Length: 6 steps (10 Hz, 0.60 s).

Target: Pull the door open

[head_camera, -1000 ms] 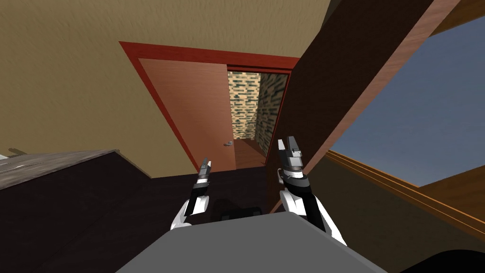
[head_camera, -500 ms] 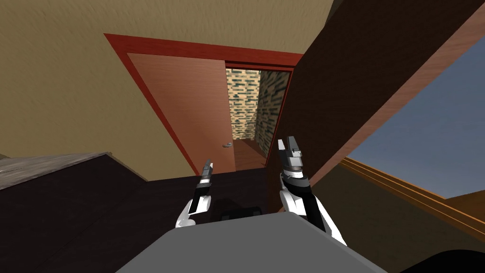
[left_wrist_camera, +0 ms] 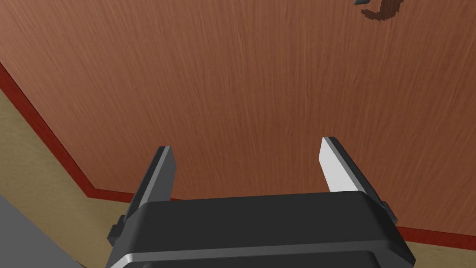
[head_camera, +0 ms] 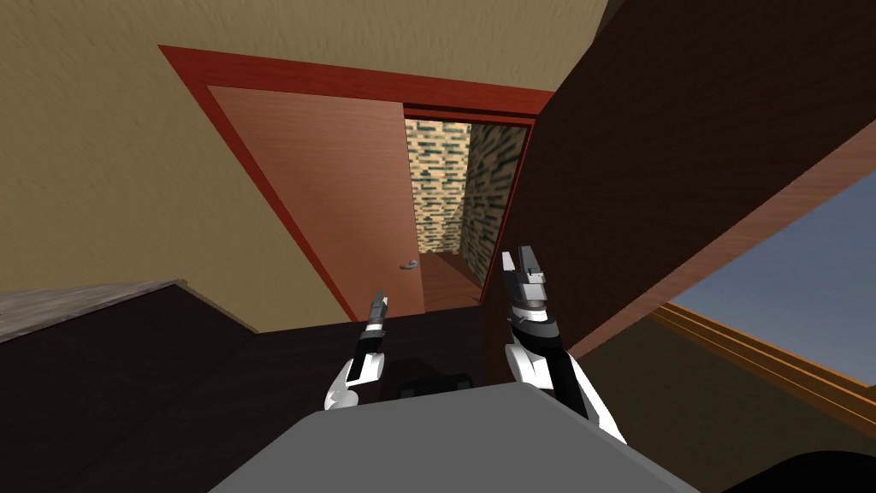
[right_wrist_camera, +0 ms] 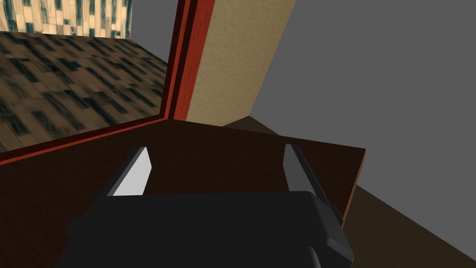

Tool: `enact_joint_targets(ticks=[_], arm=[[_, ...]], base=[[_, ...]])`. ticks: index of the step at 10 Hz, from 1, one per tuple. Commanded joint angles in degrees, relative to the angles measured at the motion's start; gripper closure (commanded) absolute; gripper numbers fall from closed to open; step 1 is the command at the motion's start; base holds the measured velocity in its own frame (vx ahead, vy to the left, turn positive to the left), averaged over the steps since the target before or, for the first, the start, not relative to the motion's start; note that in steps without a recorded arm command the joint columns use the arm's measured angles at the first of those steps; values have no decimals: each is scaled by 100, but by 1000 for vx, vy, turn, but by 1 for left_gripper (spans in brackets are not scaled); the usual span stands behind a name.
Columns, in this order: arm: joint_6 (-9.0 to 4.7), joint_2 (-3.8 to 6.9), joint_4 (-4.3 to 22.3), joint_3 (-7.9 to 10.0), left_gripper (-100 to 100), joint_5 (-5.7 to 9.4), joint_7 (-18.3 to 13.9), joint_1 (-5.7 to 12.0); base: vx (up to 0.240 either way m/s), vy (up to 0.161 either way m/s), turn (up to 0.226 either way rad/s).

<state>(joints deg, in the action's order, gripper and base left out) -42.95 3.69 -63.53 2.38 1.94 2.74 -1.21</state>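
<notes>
The door point(head_camera: 342, 188) is a reddish-brown wood panel in a red frame point(head_camera: 342, 77). It stands partly open, and a brick-patterned room shows through the gap. Its small grey handle point(head_camera: 411, 264) sits near the panel's free edge. My left gripper point(head_camera: 379, 301) is low in front of the panel, short of the handle. In the left wrist view it point(left_wrist_camera: 245, 146) is open and empty, facing the door panel point(left_wrist_camera: 232, 70), with the handle point(left_wrist_camera: 381, 9) far beyond its fingertips. My right gripper point(head_camera: 519, 261) is raised by the frame's right post, open point(right_wrist_camera: 216, 150) and empty.
A second, dark brown door leaf stands open close on my right, beside the red door frame point(right_wrist_camera: 186, 56). A window point(head_camera: 787, 274) lies further right. A low dark unit with a greyish top point(head_camera: 68, 299) stands on my left. The floor ahead is dark.
The head view has shifted, so the door and frame look larger and further left. My left forearm has rolled, its gripper now edge-on and slightly nearer the door. The right arm has held still.
</notes>
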Motion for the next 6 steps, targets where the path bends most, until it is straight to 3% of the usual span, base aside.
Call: enact_joint_targets(ticks=[1,6], arm=[[-31,-22,242,4,-100,12,13,86],[-102,-116,963,25,-100,46,59,385]], base=[[98,-7,-11],[97,0,-7]])
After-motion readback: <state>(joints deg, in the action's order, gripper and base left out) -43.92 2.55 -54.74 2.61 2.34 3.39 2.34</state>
